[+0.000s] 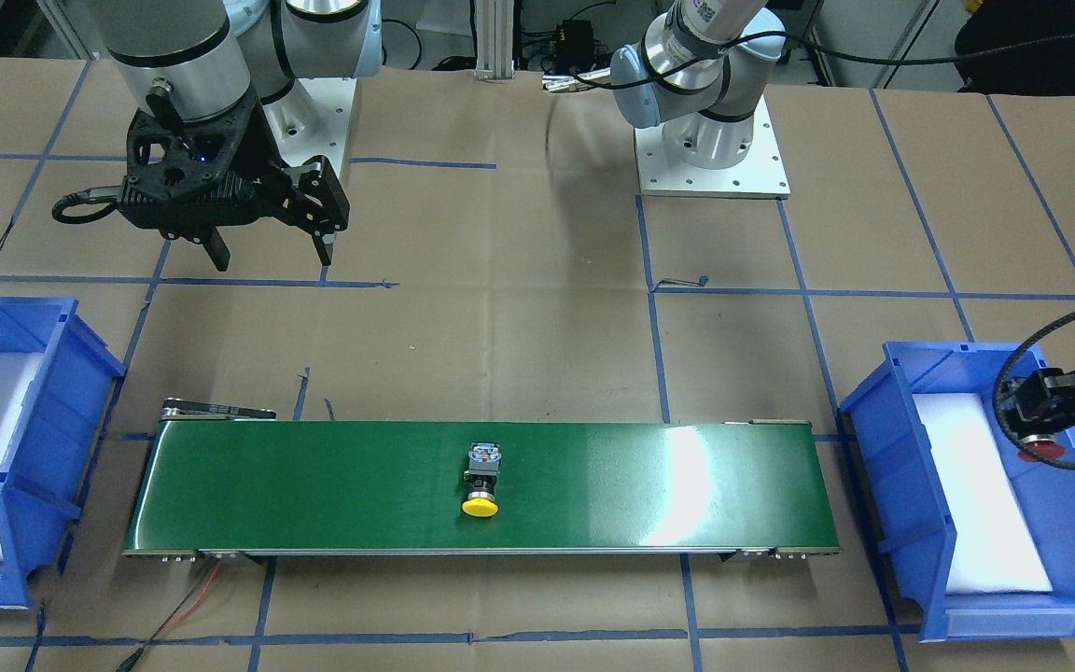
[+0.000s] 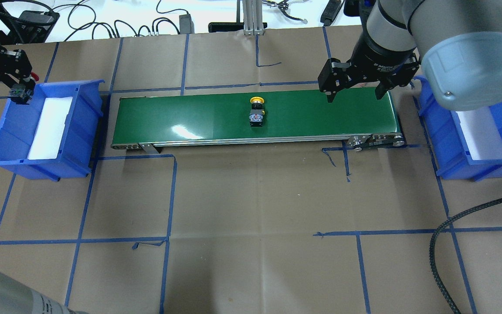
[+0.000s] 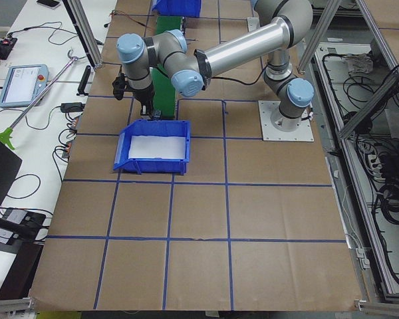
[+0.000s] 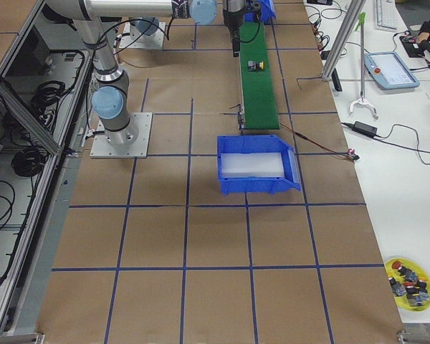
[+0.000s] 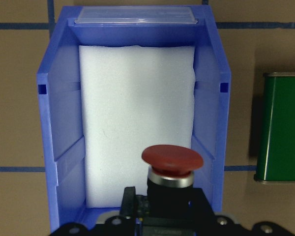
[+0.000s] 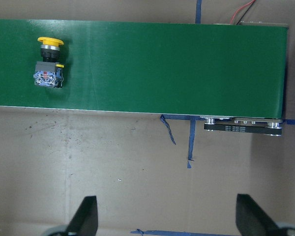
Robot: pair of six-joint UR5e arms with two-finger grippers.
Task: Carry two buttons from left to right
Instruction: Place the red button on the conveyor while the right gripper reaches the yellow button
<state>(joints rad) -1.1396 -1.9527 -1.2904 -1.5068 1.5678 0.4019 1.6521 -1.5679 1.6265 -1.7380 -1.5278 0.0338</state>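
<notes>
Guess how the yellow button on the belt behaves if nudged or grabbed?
Yellow button lies sideways on the belt; its round cap may let it pivot or roll if nudged. Small hard-looking body: probably rigid and light. Squarish rear block seems the steadier grip.

Left end effector point(image 2: 19, 90) clenched — right one point(image 2: 355, 95) splayed

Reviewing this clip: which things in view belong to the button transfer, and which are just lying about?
Job: red button in left claw; yellow button on green belt; open right claw; left blue bin; right blue bin.
Lying about: yellow dish of spare parts; tablet; reacher tool.
</notes>
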